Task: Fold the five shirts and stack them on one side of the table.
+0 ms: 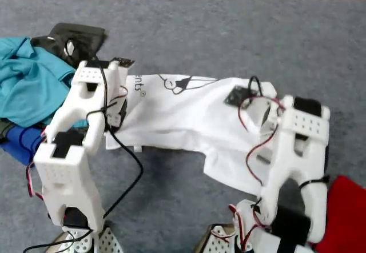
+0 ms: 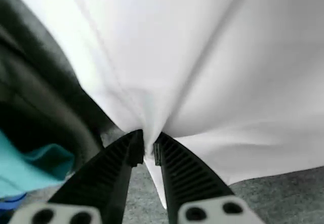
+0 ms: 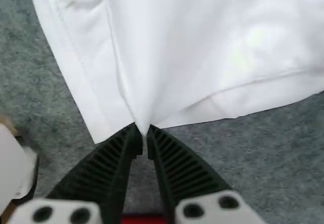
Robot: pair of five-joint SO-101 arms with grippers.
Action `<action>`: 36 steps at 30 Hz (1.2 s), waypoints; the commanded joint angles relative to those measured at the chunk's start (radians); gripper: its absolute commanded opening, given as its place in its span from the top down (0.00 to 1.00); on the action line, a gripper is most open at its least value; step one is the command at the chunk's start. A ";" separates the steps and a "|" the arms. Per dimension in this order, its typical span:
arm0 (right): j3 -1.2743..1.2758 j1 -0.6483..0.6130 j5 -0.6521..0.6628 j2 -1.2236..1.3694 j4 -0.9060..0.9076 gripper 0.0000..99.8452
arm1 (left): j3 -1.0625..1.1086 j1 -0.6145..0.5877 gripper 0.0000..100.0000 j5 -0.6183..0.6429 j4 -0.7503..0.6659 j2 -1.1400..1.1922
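**White shirt [image 1: 189, 116], position.** It lies across the middle of the grey surface [image 1: 240, 36], rumpled, with its print facing up along the far edge. The teal shirt [image 1: 28, 87], a dark garment [image 1: 74, 39] and a blue shirt [image 1: 20, 144] are heaped beside one end. A red shirt [image 1: 346, 213] sits at the near corner past the other end.

**Handling, judged.** The cloth looks thin, light and limp. Expect it to sag between two hold points and to drag on the felt-like surface rather than slide. It is not fragile, but a shallow pinch could slip off. Take it at a hem or a gathered ridge, one hold at each end, so that the fold line comes out straight.

**Left pincer [image 2: 147, 150].** The jaws are pressed almost together on a raised ridge of white cloth, and creases fan out from the pinch. You have the end next to the teal and dark heap.

**Right pincer [image 3: 143, 138].** The jaws are likewise nearly closed, nipping a fold just inside the hemmed edge at the opposite end. Grey surface shows on both sides of the cloth.
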 commanded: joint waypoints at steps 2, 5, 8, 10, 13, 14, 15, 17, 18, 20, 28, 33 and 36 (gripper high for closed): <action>0.096 0.018 0.017 -0.114 -0.008 1.00 | 0.133 0.011 0.98 -0.003 -0.051 -0.147; 0.139 0.038 0.018 -0.182 -0.003 1.00 | 0.144 0.014 0.98 0.011 -0.035 -0.220; 0.170 0.064 0.021 -0.234 -0.003 1.00 | 0.135 0.018 0.98 0.032 -0.012 -0.278; 0.189 0.084 0.040 -0.254 -0.003 1.00 | 0.141 0.023 0.98 0.046 -0.009 -0.308; 0.213 0.111 0.057 -0.257 -0.003 1.00 | 0.138 0.034 0.98 0.054 0.021 -0.329; 0.220 0.119 0.066 -0.257 -0.003 1.00 | 0.137 0.046 0.98 0.060 0.032 -0.337; 0.231 0.122 0.071 -0.257 -0.005 1.00 | 0.141 0.058 0.98 0.063 0.038 -0.340; 0.252 0.120 0.074 -0.259 -0.005 1.00 | 0.146 0.071 0.98 0.061 0.040 -0.331; 0.266 0.117 0.074 -0.262 -0.005 1.00 | 0.149 0.064 0.98 0.061 0.034 -0.326; 0.289 0.117 0.074 -0.265 -0.006 1.00 | 0.169 0.063 0.98 0.060 0.026 -0.312; 0.329 0.127 0.074 -0.259 -0.043 1.00 | 0.239 0.064 0.98 0.029 0.023 -0.303; 0.349 0.125 0.074 -0.259 -0.086 1.00 | 0.262 0.040 0.98 0.003 0.023 -0.302; 0.371 0.127 0.074 -0.259 -0.104 1.00 | 0.262 0.015 0.98 -0.017 0.023 -0.302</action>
